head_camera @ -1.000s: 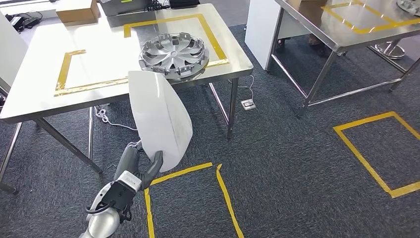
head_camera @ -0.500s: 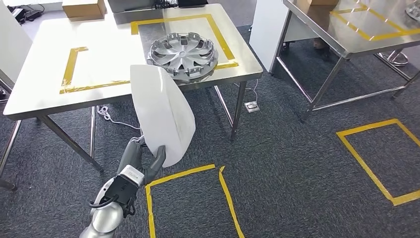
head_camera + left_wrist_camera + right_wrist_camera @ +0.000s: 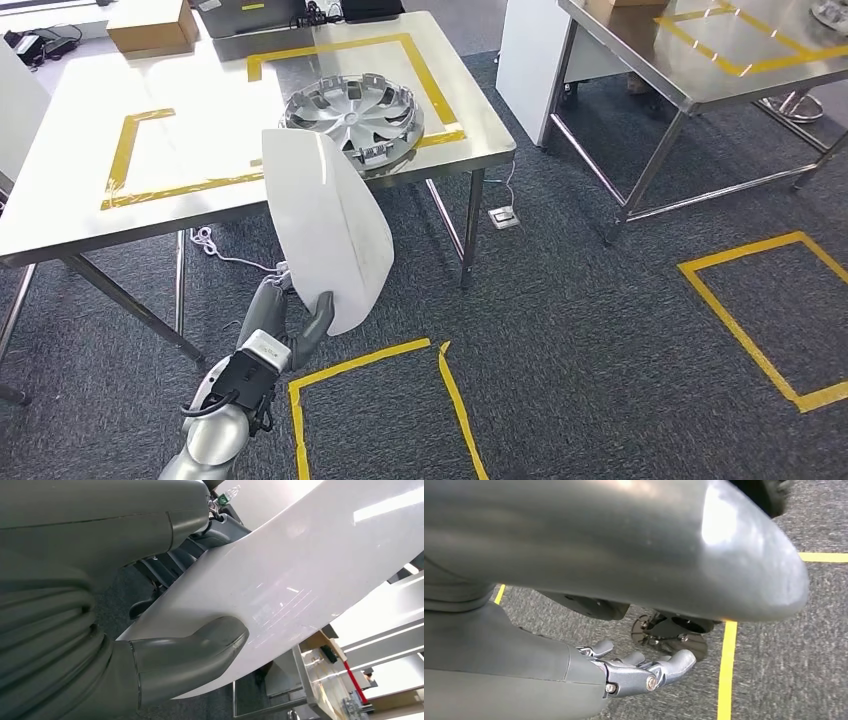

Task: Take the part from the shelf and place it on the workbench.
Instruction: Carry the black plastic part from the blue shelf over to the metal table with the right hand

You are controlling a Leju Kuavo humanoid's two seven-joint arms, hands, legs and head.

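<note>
Already off the shelf, the white curved part [image 3: 328, 232] is pinched at its lower edge by the left hand [image 3: 283, 325] and held upright above the carpet, near the workbench [image 3: 60, 215] but not yet on it. Placing remains. The right hand [image 3: 639, 669] hangs holding nothing, fingers loosely apart.

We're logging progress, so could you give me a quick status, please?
Left hand grips white panel. Right hand empty, fingers apart. Hubcap already on workbench.
</note>
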